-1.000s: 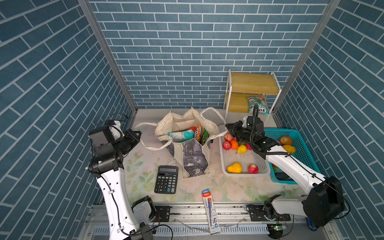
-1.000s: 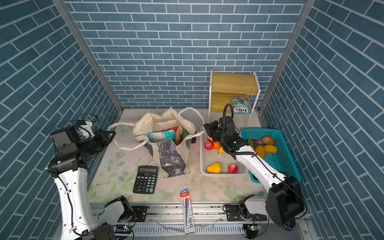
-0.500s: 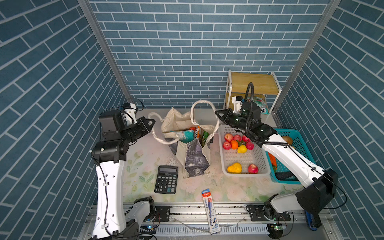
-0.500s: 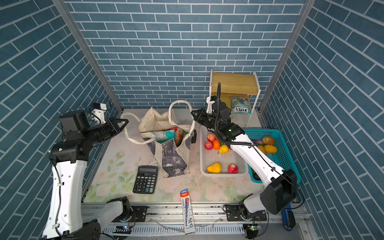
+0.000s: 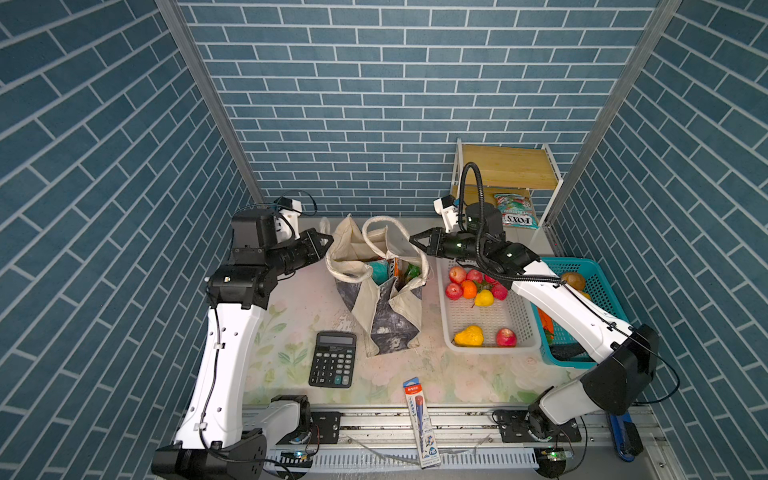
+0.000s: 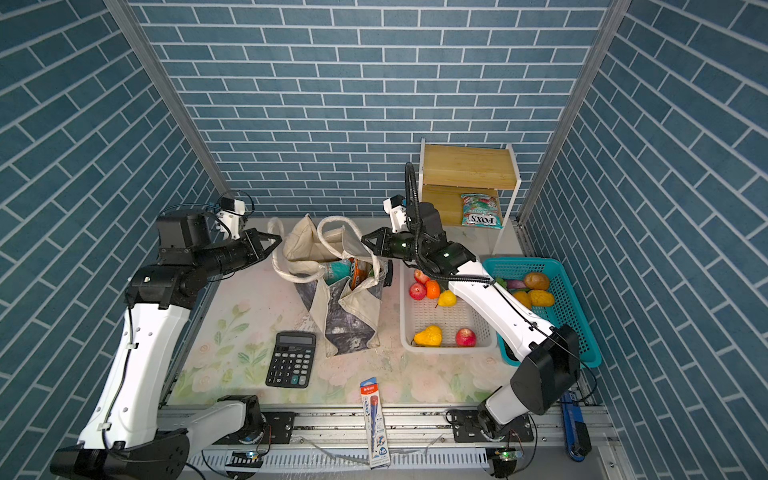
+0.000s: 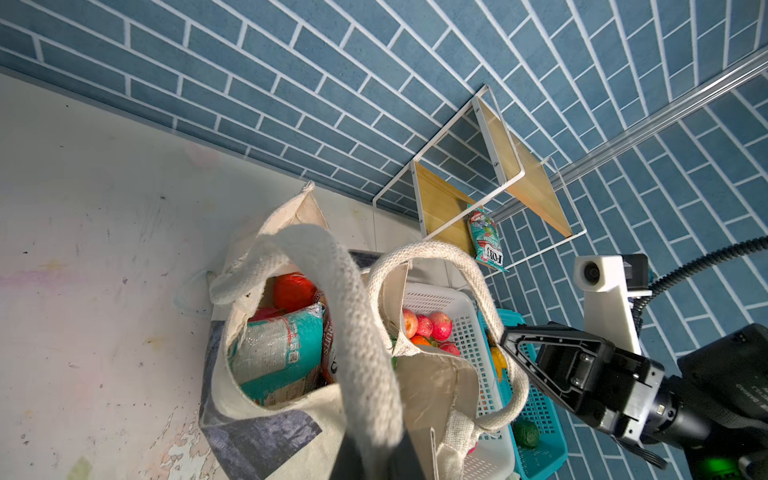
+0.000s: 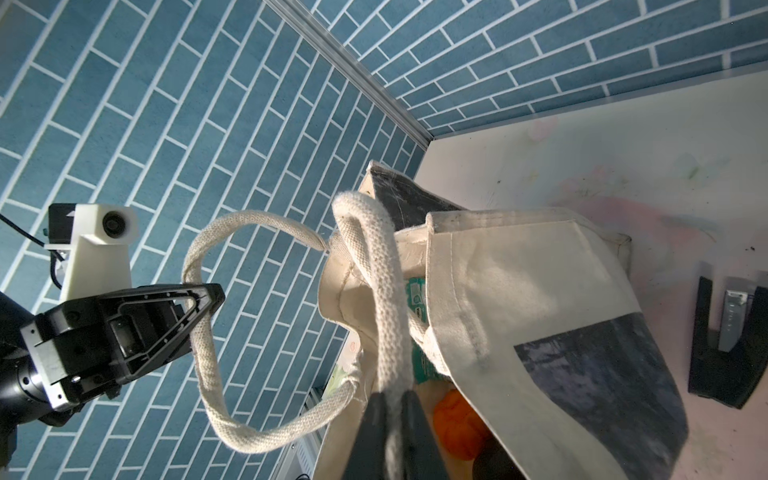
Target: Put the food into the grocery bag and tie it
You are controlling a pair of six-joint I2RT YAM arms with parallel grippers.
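The grocery bag (image 5: 390, 320) stands on the tabletop (image 5: 291, 332), food (image 7: 278, 353) inside. The left gripper (image 5: 329, 238) is clamped narrow on the left strap (image 8: 203, 361), the right gripper (image 5: 412, 238) on the right strap (image 7: 432, 249). The 2 loops face across the bag's mouth, so crossing likely comes next.

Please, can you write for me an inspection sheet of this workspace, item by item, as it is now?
Surface: floral table mat, scuffed.
Job's things: grocery bag upright and open; teal packet and orange-red fruit inside; more fruits lie in the white basket and the teal basket; FOX'S packet on the wooden shelf.
Clutter: calculator and pencil pack in front of the bag; the pack overhangs the front rail.
Claws: left claw shut on a strap handle; right claw shut on the other strap handle.
Cables: black hose arches over the right arm; snags: nothing seen.
Surroundings: blue brick walls.
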